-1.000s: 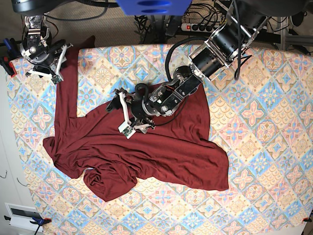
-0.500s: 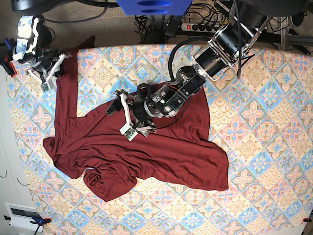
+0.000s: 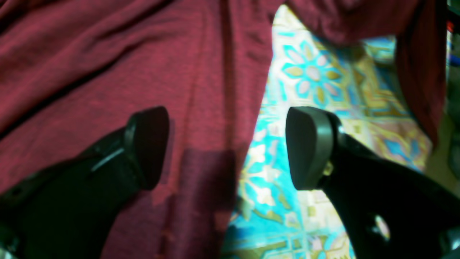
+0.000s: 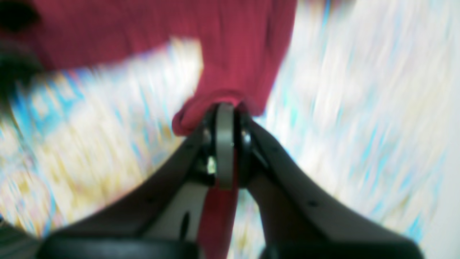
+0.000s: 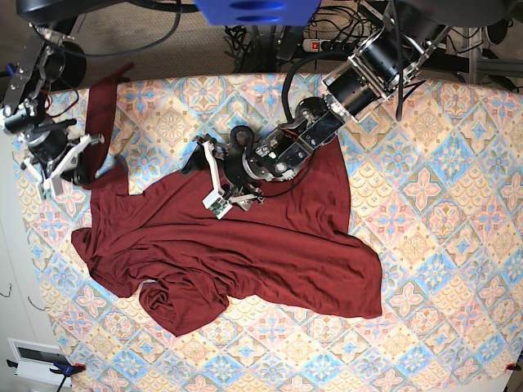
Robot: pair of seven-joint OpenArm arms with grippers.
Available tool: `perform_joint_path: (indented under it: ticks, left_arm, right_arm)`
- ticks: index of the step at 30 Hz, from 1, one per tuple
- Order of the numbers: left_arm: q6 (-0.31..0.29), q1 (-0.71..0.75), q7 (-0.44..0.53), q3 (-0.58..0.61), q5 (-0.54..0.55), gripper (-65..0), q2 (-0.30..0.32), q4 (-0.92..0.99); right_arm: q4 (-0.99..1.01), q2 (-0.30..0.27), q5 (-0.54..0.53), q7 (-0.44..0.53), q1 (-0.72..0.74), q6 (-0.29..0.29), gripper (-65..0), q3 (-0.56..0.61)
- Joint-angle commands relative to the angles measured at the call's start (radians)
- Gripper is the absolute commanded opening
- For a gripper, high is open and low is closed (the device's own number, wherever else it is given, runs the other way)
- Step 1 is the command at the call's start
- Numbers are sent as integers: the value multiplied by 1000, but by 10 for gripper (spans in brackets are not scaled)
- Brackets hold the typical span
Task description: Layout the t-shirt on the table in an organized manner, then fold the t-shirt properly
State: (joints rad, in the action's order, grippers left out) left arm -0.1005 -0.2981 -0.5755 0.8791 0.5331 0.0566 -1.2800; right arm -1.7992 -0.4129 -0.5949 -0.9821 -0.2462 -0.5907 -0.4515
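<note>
T-shirt (image 5: 245,253) fabric, dark maroon and rumpled, sprawls over the middle and near-left part of the counter (image 5: 441,245), which wears a cloth of pastel blue, pink and cream tiles. One long strip of the shirt runs up toward the far-left corner. The left arm (image 5: 351,90) reaches in from the far side, and its left pincer (image 5: 214,181) hangs over the shirt's upper edge with its jaws spread wide, one black pad (image 3: 151,144) above maroon cloth, the other above bare patterned cloth, gripping nothing. At the left edge, the right pincer (image 4: 224,118) is clenched tight on a bunched fold of that strip.
</note>
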Motion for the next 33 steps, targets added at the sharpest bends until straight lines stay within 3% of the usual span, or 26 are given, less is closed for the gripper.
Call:
perform_joint_path:
  ticks: [1, 6, 12, 15, 18, 21, 27, 30, 33]
  left_arm:
    - [-14, -8, 30, -4, 11, -161, -4, -53]
    - [-15, 29, 30, 2, 11, -161, 33, -155]
    - [-15, 52, 30, 4, 11, -155, 29, -157]
    - [-15, 52, 30, 4, 11, -154, 19, -157]
    - [-15, 50, 30, 4, 3, -154, -8, -154]
    - [-15, 50, 30, 4, 2, -154, -37, -152]
    - [-15, 26, 30, 47, -1, -153, -148, -28]
    - [-15, -8, 30, 107, 2, -153, -203, 50]
    - [-15, -43, 30, 162, 8, -153, -214, 119]
  right_arm:
    - [-14, -19, -4, 7, 26, 4, -647, -10]
    - [-4, -14, -4, -94, 196, 4, -647, -8]
    - [55, -11, -6, -93, 322, 4, -647, 73]
    - [134, -11, -1, -41, 388, 4, -643, 119]
    - [244, -11, 0, 42, 411, 4, -631, 139]
    - [310, -11, 49, 91, 411, 5, -568, 139]
    - [306, -16, 237, 104, 404, 5, -439, 118]
    - [304, -17, 257, 102, 377, 5, -415, 56]
    - [298, -19, 257, 104, 330, 5, -413, 6]
